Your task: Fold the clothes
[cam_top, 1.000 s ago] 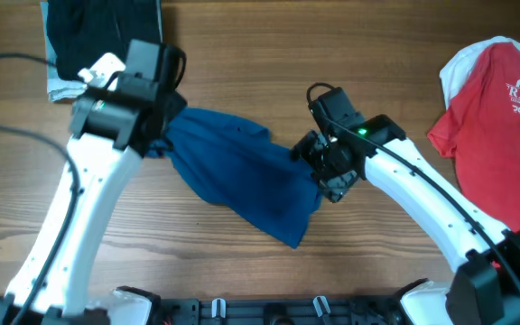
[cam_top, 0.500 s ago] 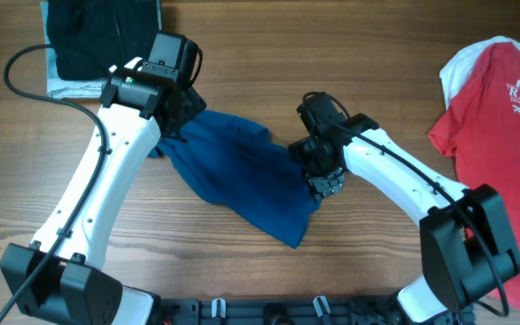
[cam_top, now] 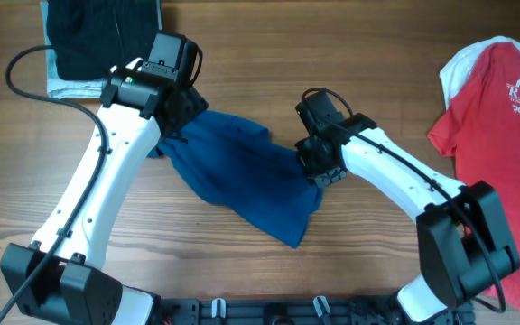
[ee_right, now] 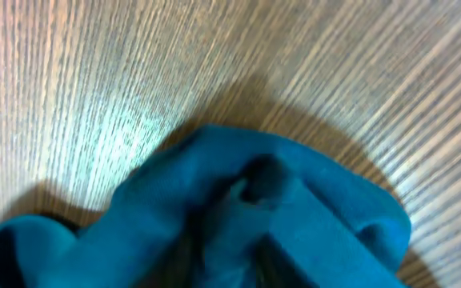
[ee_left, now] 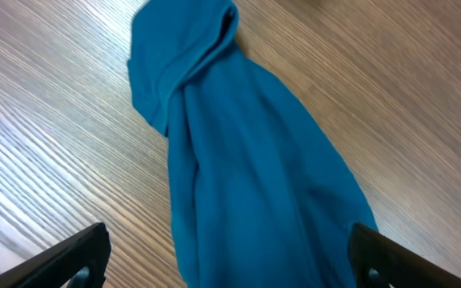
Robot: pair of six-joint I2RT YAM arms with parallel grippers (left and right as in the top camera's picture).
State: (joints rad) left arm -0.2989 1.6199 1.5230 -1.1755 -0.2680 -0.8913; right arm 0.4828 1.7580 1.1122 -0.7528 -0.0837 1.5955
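A dark blue shirt [cam_top: 242,171] lies crumpled across the middle of the wooden table. My left gripper [cam_top: 177,126] hovers over its left end. In the left wrist view the gripper [ee_left: 230,260] is open, its black fingertips [ee_left: 78,252] wide apart on either side of the blue shirt [ee_left: 246,160] below. My right gripper [cam_top: 320,171] is down on the shirt's right edge. In the right wrist view the blue shirt [ee_right: 318,216] bunches around that gripper [ee_right: 238,240], which is shut on a fold and mostly buried in it.
A red T-shirt [cam_top: 495,108] with white lettering and a white sleeve lies spread at the right edge. A dark folded garment [cam_top: 97,36] sits on a pale cloth [cam_top: 57,88] at the back left. Bare wood [cam_top: 377,54] shows between them.
My right gripper has closed on the blue shirt's right edge, gathering the cloth. My left arm has swung in over the shirt's left end, its jaws a little wider.
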